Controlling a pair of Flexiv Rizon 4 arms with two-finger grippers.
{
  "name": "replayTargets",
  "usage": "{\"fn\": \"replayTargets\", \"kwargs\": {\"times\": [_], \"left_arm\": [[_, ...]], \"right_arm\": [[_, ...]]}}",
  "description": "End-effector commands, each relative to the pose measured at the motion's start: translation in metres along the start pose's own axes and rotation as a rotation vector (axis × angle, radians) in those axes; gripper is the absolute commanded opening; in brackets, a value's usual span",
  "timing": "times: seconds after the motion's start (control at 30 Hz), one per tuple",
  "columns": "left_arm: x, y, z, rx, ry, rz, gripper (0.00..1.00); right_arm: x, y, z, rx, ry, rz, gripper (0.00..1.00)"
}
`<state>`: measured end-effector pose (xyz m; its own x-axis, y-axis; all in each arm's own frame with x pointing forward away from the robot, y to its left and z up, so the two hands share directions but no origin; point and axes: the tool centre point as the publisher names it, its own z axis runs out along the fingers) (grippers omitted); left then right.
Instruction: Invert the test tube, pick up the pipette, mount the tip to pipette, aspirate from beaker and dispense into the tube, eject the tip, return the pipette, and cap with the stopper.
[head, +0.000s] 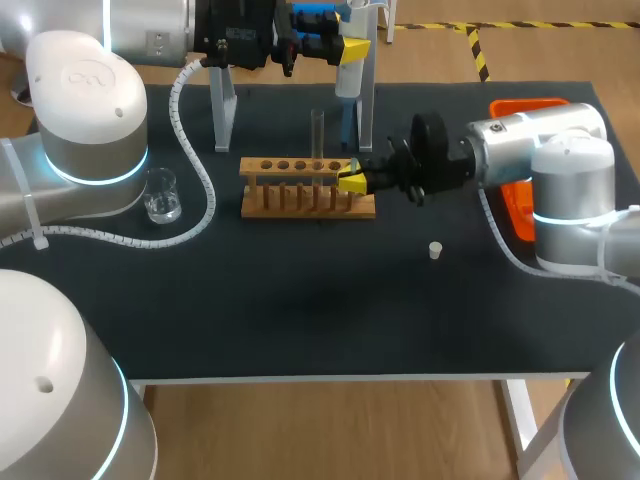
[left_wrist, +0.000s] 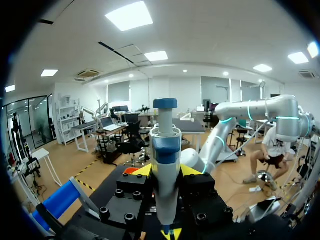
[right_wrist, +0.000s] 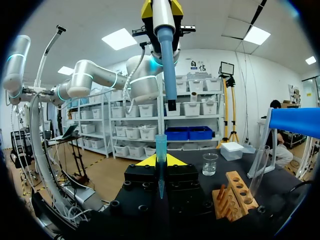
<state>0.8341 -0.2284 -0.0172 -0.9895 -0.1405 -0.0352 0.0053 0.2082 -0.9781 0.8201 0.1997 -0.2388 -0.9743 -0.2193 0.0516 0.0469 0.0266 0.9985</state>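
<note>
While the right gripper (right_wrist: 160, 162) is clamped on the pipette tip (right_wrist: 160, 145), which is held upright between its fingers (right_wrist: 147, 161) with the wide end toward the pipette (right_wrist: 168, 65), the two are not yet joined: a clear gap is seen between them in the right wrist view. The pipette is gripped round its body by the left gripper (left_wrist: 165, 172), whose fingers (left_wrist: 142, 171) are closed on it from both sides. It is hung nozzle-down above the tip, over the rear middle of the bench (head: 300, 300).

The nozzle is judged to sit a little off the tip's axis. If it is brought down so, the tip may be pushed aslant, levered out of the fingers or dropped. Since the tip is tapered and smooth, it may also be slid down through the grip under the seating force. A loose fit would then be left, from which liquid could be leaked later.

The wooden rack (head: 300, 205) is found just beside the right gripper, with the test tube (head: 318, 135) standing in it, and either could be knocked by a sideways correction. The beaker (head: 161, 195) near the left edge and the stopper (head: 435, 250), right of the bench's middle, are well apart from this.
</note>
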Motion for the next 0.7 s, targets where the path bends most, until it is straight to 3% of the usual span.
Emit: {"fn": "replayTargets", "kwargs": {"times": [0.03, 0.7], "left_arm": [[0.0026, -0.0012, -0.0001, -0.006, -0.011, 0.008, 0.0], [0.0042, -0.0044, -0.0006, -0.007, -0.013, 0.035, 0.0]], "right_arm": [[0.0013, 0.0005, -0.0007, 0.002, -0.003, -0.001, 0.0], [0.0013, 0.0005, -0.0007, 0.002, -0.003, -0.001, 0.0]]}}
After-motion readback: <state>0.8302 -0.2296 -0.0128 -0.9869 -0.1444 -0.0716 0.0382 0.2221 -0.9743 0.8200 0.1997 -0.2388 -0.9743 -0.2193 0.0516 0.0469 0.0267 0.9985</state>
